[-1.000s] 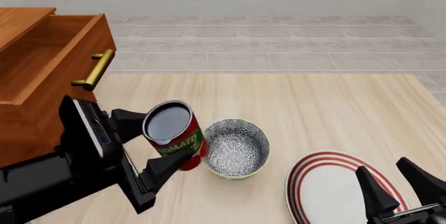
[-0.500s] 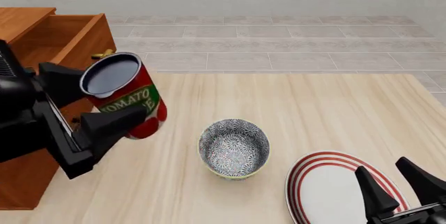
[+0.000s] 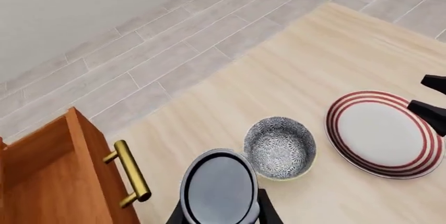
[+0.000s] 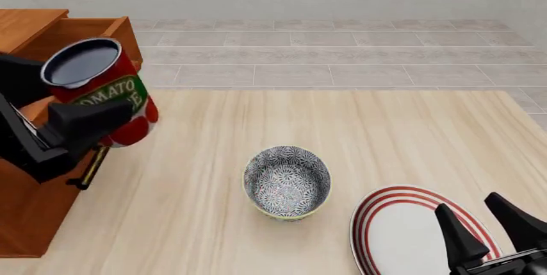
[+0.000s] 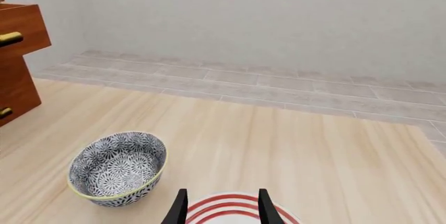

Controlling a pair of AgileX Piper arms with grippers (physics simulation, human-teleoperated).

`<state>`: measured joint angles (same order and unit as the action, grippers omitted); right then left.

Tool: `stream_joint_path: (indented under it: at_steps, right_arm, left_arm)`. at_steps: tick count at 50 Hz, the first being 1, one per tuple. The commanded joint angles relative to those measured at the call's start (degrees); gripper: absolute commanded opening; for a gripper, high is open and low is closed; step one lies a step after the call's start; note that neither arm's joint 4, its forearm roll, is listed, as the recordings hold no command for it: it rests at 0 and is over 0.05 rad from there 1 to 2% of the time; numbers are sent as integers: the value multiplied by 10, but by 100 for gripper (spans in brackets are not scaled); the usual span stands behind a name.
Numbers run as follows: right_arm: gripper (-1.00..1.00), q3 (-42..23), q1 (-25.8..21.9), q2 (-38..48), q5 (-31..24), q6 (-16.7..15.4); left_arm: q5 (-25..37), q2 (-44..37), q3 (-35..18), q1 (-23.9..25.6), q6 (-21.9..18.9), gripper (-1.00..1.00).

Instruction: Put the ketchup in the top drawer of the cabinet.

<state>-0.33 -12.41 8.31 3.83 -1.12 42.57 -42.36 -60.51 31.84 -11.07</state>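
Currently the small red-labelled cylindrical tomato can is gripped aloft between the left gripper's fingers beside the open reddish-brown wooden top drawer, over whose cavity it should be carried before release; right fingers spread, idle.

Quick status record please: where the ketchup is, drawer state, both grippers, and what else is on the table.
ketchup: held upright in the air, at the open drawer's front edge, not yet inside
left gripper: shut on the ketchup
top drawer: pulled open; contents not visible
cabinet: at the table's left side
right gripper: open, holding nothing, over the plate
bowl: patterned, mid-table, upright
plate: red-ringed, to the right of the bowl
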Motion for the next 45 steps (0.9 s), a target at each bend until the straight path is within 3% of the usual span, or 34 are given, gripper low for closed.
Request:
stream_joint_path:
  at_steps: [1, 20, 27, 32, 45]
  right_arm:
    - [100, 0, -3, 3, 3, 0]
    - [100, 1, 1, 3, 2, 1]
    - [100, 1, 0, 7, 4, 0]
    - [100, 1, -1, 5, 4, -1]
    - [100, 2, -2, 16, 12, 0]
  left_arm:
    - [29, -3, -39, -49, -19, -100]
    - [66, -19, -105, -108, -49, -100]
    - [93, -32, -156, -137, -49, -100]
    - [88, -25, -131, -153, -71, -100]
    - [69, -62, -146, -237, -93, -100]
